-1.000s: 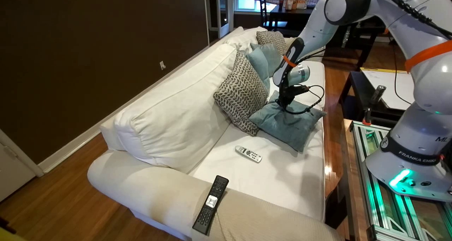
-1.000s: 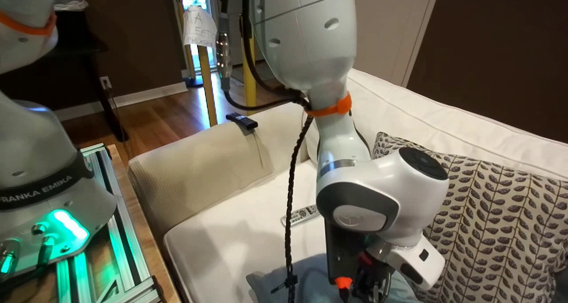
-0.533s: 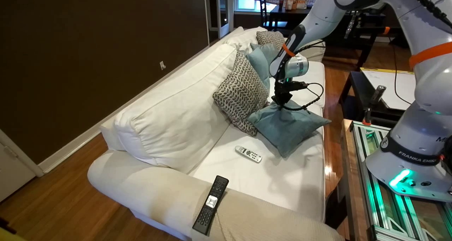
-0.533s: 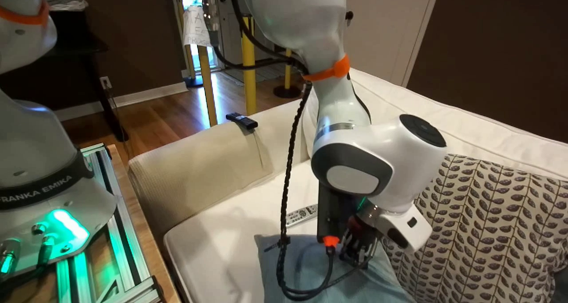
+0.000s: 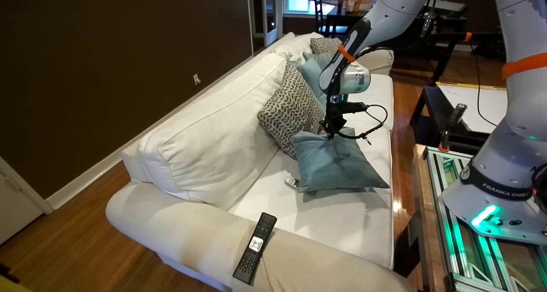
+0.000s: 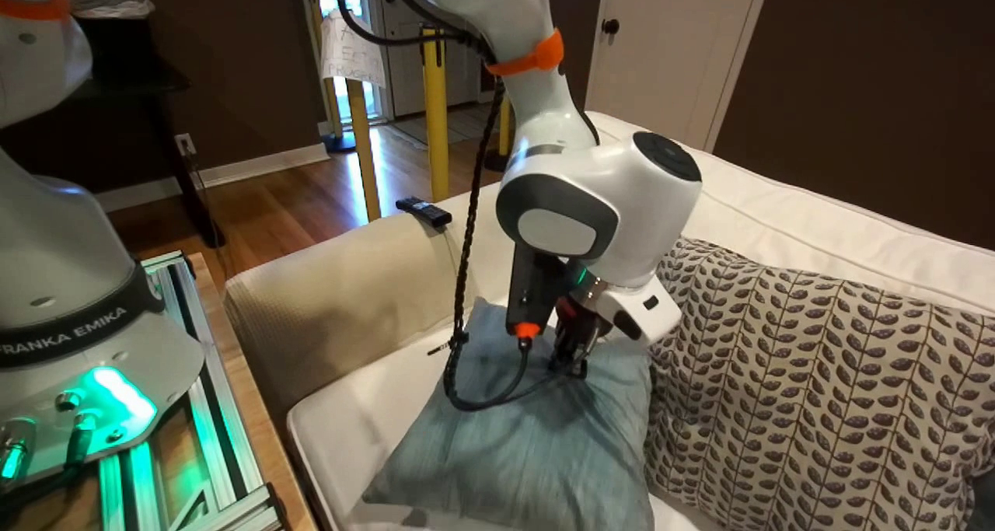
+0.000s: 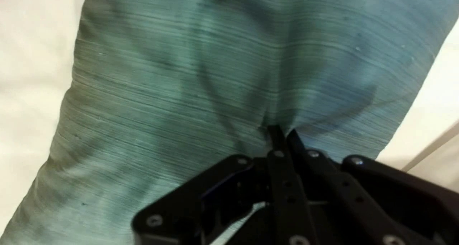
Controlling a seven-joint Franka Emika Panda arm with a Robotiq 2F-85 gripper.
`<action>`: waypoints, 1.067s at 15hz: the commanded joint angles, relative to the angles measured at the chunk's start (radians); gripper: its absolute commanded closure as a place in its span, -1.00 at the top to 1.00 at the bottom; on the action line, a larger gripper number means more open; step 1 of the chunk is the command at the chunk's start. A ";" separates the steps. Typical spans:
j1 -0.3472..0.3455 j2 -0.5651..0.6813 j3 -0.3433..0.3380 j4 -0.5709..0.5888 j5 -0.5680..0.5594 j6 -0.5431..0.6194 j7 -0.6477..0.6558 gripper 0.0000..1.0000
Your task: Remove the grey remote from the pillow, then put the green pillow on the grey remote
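In an exterior view we see just one end and a sliver of the grey remote [image 5: 292, 182]; the green pillow [image 5: 335, 168] hides the rest, and we cannot tell whether they touch. In the wrist view, the bottom edge crops the gripper [image 7: 284, 131] and the pillow. In an exterior view we cannot fully read the blurred paper sign [image 6: 351, 53].

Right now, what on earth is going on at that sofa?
A robot gripper is pinching a fold of the green pillow. In an exterior view it hides part of the grey remote on the seat; whether the two touch, I can't tell. A black remote lies on the armrest.
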 commanded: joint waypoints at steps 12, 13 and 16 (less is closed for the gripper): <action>0.154 -0.083 0.089 0.004 0.194 -0.018 -0.129 -0.98; 0.171 -0.084 0.083 -0.001 0.178 -0.004 -0.133 -0.98; 0.213 -0.074 0.069 -0.002 0.130 0.012 -0.144 -0.98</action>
